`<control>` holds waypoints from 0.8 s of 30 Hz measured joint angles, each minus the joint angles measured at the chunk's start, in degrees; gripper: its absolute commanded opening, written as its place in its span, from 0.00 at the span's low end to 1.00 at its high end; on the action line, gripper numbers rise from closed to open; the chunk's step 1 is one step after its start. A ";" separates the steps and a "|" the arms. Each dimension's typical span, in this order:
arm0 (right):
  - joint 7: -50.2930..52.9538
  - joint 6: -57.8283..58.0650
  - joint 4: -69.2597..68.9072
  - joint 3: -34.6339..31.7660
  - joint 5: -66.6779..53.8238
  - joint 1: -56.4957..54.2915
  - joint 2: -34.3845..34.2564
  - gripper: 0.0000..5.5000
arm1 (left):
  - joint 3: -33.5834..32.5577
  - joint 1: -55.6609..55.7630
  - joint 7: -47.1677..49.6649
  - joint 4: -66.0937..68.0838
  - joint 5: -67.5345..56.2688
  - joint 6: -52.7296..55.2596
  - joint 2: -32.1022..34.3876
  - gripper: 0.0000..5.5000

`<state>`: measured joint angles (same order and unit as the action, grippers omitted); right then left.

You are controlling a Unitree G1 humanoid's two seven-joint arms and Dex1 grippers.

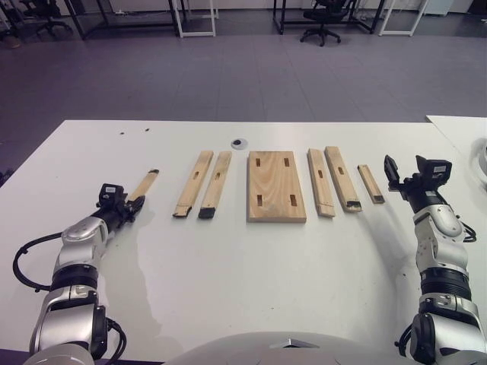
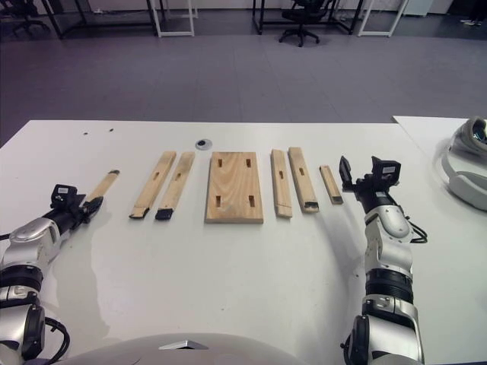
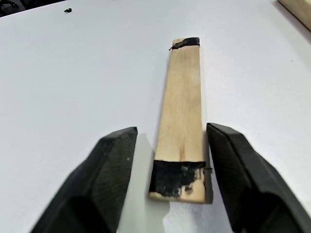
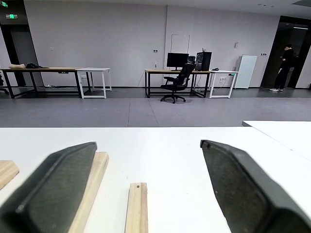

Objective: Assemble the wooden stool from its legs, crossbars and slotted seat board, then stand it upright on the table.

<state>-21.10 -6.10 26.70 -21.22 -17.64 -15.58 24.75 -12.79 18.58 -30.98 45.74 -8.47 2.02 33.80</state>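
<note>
The slotted seat board [image 1: 275, 185] lies flat in the middle of the white table [image 1: 251, 281]. Two legs [image 1: 195, 182] [image 1: 216, 183] lie to its left and two more [image 1: 320, 192] [image 1: 342, 178] to its right. A short crossbar [image 1: 144, 185] lies far left. My left gripper [image 1: 134, 205] is open with its fingers on either side of that bar's near, black-marked end [image 3: 177, 177]. A second short crossbar [image 1: 371, 183] lies far right. My right gripper [image 1: 403, 172] stands open just to the right of it, and the wrist view shows the bar [image 4: 137, 208] ahead between the fingers.
A small round black-and-white object [image 1: 240, 142] sits behind the board. A white headset [image 2: 468, 160] rests on a second table at the right. Office desks and chairs stand on the floor beyond the table's far edge. The near half of the table is bare.
</note>
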 measured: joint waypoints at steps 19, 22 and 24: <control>-11.07 30.22 -18.43 4.30 -27.58 -7.29 -8.54 0.73 | 9.57 5.53 -1.39 -27.40 -4.71 -9.76 -17.21 0.23; -7.48 36.42 -21.10 5.34 -33.81 -10.43 -13.59 0.73 | 15.53 7.07 -0.40 -32.63 -3.03 -8.73 -22.72 0.23; -4.22 39.15 -21.69 5.88 -36.41 -12.10 -17.85 0.67 | 18.86 8.84 -0.08 -35.21 -0.18 -8.78 -23.97 0.23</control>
<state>-25.32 33.05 5.01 -15.33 -54.05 -27.67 6.90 6.07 27.43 -31.06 10.54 -8.65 -6.76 9.84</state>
